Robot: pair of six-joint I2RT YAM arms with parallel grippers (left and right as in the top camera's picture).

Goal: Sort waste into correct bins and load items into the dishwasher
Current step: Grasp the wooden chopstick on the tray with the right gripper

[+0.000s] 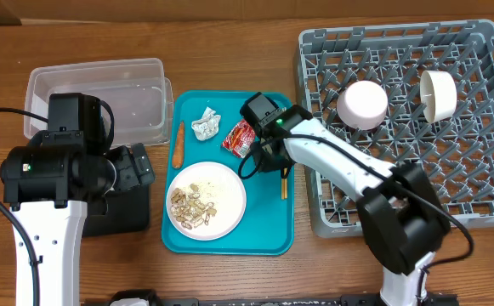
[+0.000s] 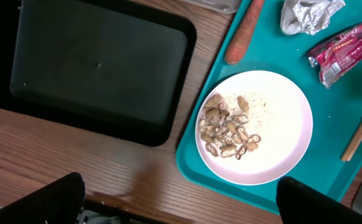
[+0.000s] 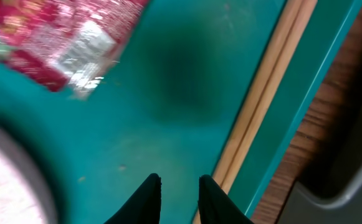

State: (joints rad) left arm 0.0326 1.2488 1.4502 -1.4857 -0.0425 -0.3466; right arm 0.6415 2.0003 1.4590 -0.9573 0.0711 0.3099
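My right gripper (image 3: 179, 186) hangs low over the teal tray (image 1: 272, 229), its fingers a little apart and empty. The wooden chopsticks (image 3: 268, 93) lie just to its right along the tray's edge, also in the overhead view (image 1: 284, 185). The red snack wrapper (image 1: 238, 136), paper ball (image 1: 206, 125) and orange stick (image 1: 178, 144) lie on the tray. The white plate (image 1: 234, 183) holds beige scraps (image 1: 191, 204). My left gripper (image 2: 181, 199) is wide open over the table between the black tray (image 2: 100, 62) and the plate (image 2: 286, 130).
The clear tub (image 1: 136, 76) stands at the back left. The grey rack (image 1: 485, 170) on the right holds an upturned white bowl (image 1: 364, 104) and a small white cup (image 1: 439, 93). The rack's left edge is close to my right gripper.
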